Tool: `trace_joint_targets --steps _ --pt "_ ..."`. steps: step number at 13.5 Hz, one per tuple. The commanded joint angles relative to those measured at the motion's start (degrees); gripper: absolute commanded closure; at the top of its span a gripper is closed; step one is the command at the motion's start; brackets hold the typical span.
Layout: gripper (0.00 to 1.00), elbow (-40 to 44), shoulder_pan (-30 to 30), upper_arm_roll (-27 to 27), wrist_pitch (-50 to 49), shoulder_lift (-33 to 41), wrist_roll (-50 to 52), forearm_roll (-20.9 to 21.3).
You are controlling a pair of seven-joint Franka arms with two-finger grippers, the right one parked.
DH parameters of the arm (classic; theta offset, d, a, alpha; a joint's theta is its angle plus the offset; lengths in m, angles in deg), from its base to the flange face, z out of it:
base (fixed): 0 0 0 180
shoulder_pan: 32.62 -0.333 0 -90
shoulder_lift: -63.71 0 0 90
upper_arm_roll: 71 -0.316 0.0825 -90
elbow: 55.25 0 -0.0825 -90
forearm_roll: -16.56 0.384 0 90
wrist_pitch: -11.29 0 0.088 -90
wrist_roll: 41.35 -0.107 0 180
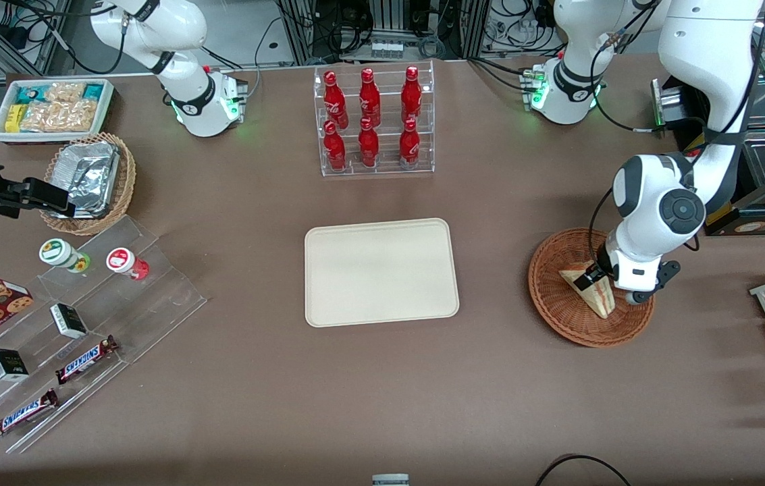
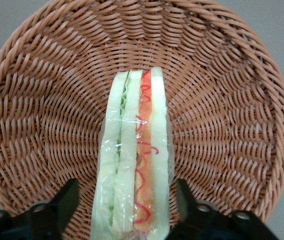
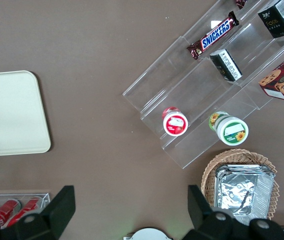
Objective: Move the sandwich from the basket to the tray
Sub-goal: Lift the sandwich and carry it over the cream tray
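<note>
Your left arm's claw [image 1: 599,278] hangs above the round reddish-brown woven wicker basket [image 1: 561,312], which rests on the brown surface [image 1: 382,391] toward the working arm's end; its fingers [image 2: 57,205] stand spread wide, one on each side of the small triangular wedge of pale bread with red and green filling [image 2: 134,160], and in the wrist view a gap shows between each finger and the wrapped wedge, so you are above it and holding nothing. The sandwich lies in the basket's bowl in clear film, cut edge turned up toward your wrist camera, green layers along one side and red along the other; in the front view its point reaches toward the basket's nearer rim. The flat cream-beige rectangular plastic tray with rounded corners [image 1: 381,271] lies bare in the middle of the surface, well apart from the basket, toward the parked arm's end from it; farther from the front camera than the tray stands a clear acrylic rack of six red bottles [image 1: 374,121]. Toward the parked arm's end you have a lighter tan wicker basket with crumpled foil [image 1: 88,179], a white bin of snack packets [image 1: 53,108] and clear stepped shelves with chocolate bars [image 1: 85,359].
</note>
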State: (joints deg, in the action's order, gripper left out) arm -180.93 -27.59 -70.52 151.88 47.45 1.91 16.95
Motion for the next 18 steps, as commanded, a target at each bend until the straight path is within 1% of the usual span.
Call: trace_joint_targets --steps 1,2,5,7,10,12,15,18 --pt "0.93 -0.8 0.7 -0.4 0.1 0.9 2.1 0.0" --pt "1.00 -1.0 0.7 -0.4 -0.8 1.5 1.9 0.0" --pt "1.00 0.1 0.9 -0.3 -7.6 5.2 0.8 0.7" --pt "1.00 3.6 3.0 0.5 -12.3 5.5 0.8 0.8" --pt "1.00 10.5 8.0 0.6 -20.2 4.9 0.8 0.8" --pt "1.00 14.4 11.2 0.6 -23.3 3.6 0.8 0.8" --pt "1.00 16.8 18.6 0.6 -23.5 0.9 1.0 0.6" --pt "1.00 22.6 25.3 0.6 -24.0 -4.5 2.4 -0.2"
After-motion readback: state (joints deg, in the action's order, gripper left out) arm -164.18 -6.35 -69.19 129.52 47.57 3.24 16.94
